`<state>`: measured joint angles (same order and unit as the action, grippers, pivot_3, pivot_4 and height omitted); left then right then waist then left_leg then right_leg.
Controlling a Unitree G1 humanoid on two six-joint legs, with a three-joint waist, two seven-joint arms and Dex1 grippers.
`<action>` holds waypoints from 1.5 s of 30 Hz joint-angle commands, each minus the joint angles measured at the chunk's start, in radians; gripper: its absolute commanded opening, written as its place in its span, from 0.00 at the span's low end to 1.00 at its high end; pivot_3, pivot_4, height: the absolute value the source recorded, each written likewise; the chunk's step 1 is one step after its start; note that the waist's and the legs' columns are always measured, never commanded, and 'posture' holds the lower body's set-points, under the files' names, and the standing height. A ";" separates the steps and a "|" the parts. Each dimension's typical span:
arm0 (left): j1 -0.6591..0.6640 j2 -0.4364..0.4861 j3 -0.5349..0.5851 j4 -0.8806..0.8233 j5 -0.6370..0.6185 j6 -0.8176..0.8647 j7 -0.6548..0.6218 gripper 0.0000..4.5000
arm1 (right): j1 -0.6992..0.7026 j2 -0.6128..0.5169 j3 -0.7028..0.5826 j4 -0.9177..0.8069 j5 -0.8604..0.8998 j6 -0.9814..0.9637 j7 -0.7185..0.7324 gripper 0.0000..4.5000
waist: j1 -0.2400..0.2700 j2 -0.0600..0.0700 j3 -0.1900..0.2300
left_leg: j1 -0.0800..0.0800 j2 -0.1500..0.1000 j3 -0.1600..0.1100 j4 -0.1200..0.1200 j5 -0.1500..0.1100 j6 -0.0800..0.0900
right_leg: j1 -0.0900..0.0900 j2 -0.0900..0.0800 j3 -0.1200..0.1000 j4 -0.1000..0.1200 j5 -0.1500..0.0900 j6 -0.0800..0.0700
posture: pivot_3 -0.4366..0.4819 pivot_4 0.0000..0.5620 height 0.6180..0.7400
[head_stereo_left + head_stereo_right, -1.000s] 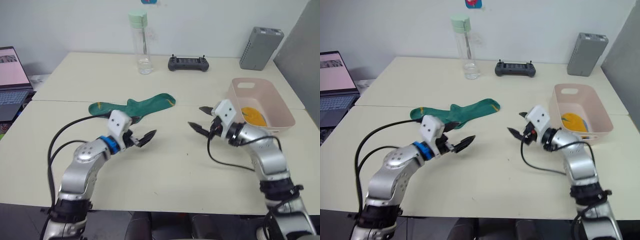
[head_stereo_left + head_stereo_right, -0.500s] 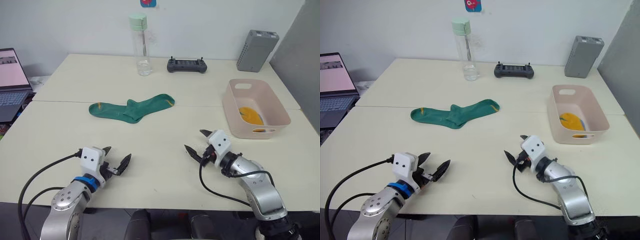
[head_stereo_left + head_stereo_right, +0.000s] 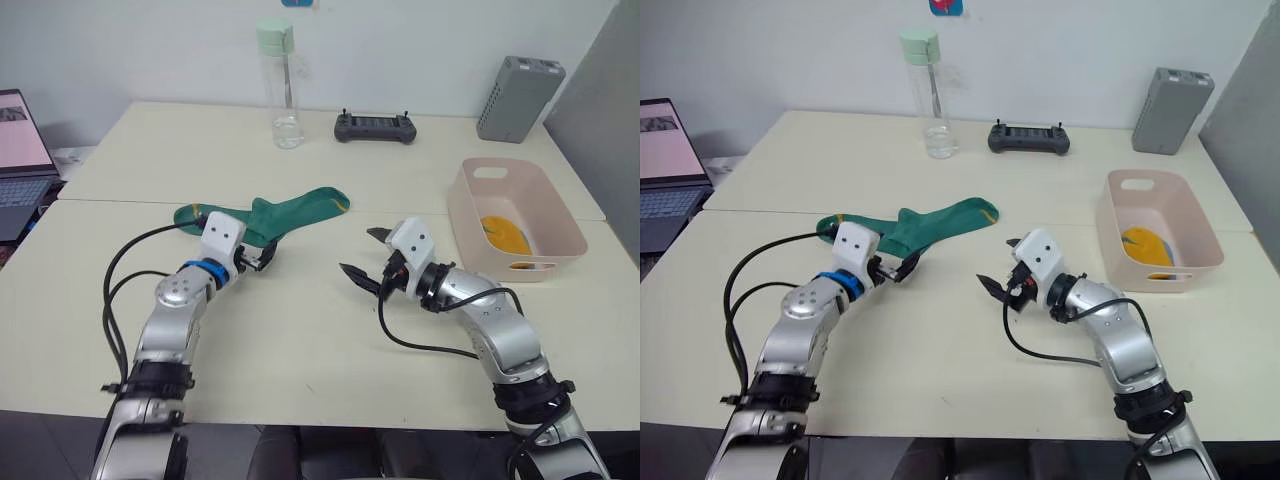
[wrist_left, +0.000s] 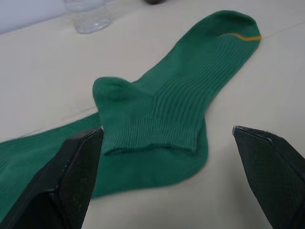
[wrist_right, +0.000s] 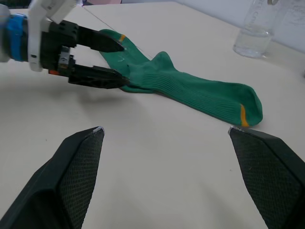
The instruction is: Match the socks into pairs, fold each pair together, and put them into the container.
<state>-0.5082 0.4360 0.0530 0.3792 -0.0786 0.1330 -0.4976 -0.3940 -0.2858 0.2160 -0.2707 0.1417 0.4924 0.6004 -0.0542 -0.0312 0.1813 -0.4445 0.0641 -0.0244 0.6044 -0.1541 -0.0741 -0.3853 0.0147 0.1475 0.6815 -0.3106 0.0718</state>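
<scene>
Am holding left pincer (image 3: pixel 903 266) at near edge of green socks (image 3: pixel 940 222), fingers apart, nothing gripped. Socks lying overlapped mid-table (image 3: pixel 940 340). Am keeping right pincer (image 3: pixel 1002 266) parted, empty, between socks and container (image 3: pixel 1120 225). Pink container sitting far right, yellow socks (image 3: pixel 1148 245) inside.

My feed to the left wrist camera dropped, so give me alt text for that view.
Green socks lie flat on the pale table, one overlapping the other, straight ahead of the open left hand. The upper sock's cuff edge faces the camera, and its toe, marked with a thin yellow line, points away. The base of a clear bottle stands beyond.
</scene>
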 commanded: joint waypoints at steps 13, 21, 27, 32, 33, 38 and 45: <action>-0.226 -0.007 -0.012 0.382 0.027 -0.149 -0.046 0.80 | -0.016 -0.002 0.007 -0.060 -0.013 0.006 -0.044 1.00 | -0.002 0.000 0.000 | -0.005 0.000 -0.002 0.004 0.001 0.000 | -0.003 0.000 -0.003 0.000 0.000 0.007 | 0.48 0.27 1.00; -0.246 -0.007 0.020 0.400 -0.014 -0.131 -0.079 0.24 | -0.023 0.004 0.012 -0.053 -0.011 0.002 -0.048 1.00 | -0.001 0.000 0.000 | -0.005 0.000 -0.002 0.004 0.001 0.000 | -0.003 0.000 -0.003 0.001 0.002 0.004 | 0.48 0.27 1.00; -0.246 -0.002 0.031 0.380 -0.022 -0.148 -0.092 0.01 | -0.022 0.005 0.020 -0.046 -0.015 -0.005 -0.045 1.00 | -0.001 0.000 0.000 | -0.006 0.000 -0.002 0.004 0.001 0.000 | -0.003 0.000 -0.003 0.000 0.002 0.004 | 0.48 0.27 1.00; -0.237 0.014 0.034 0.345 -0.024 -0.118 -0.116 0.01 | -0.026 0.004 0.024 -0.042 -0.012 -0.006 -0.042 1.00 | -0.001 0.000 0.000 | -0.006 0.000 -0.002 0.004 0.001 0.000 | -0.003 0.000 -0.003 0.001 0.002 0.004 | 0.48 0.27 1.00; -0.235 0.021 0.030 0.344 -0.016 -0.120 -0.116 0.01 | -0.027 0.004 0.025 -0.041 -0.012 -0.006 -0.041 1.00 | -0.001 0.000 0.000 | -0.006 0.000 -0.002 0.004 0.001 0.000 | -0.003 0.000 -0.003 0.001 0.002 0.004 | 0.48 0.27 1.00; -0.214 0.038 0.024 0.314 -0.023 -0.107 -0.161 0.22 | -0.028 0.003 0.028 -0.039 -0.012 -0.007 -0.037 1.00 | -0.002 0.000 0.000 | -0.006 0.000 -0.002 0.004 0.001 0.000 | -0.003 0.000 -0.003 0.001 0.002 0.004 | 0.48 0.27 1.00; -0.225 0.047 0.006 0.343 0.003 -0.106 -0.170 0.40 | -0.033 0.004 0.038 -0.034 -0.010 -0.008 -0.031 1.00 | -0.002 0.000 0.000 | -0.006 0.000 -0.002 0.004 0.001 0.000 | -0.003 0.000 -0.003 0.001 0.002 0.004 | 0.48 0.27 1.00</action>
<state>-0.7150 0.4737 0.0647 0.7367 -0.0781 0.0344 -0.6639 -0.4069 -0.2838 0.2573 -0.2806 0.1300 0.5084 0.5667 -0.0559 -0.0312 0.1813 -0.4501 0.0643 -0.0264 0.6085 -0.1526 -0.0738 -0.3881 0.0147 0.1441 0.6821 -0.3083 0.0756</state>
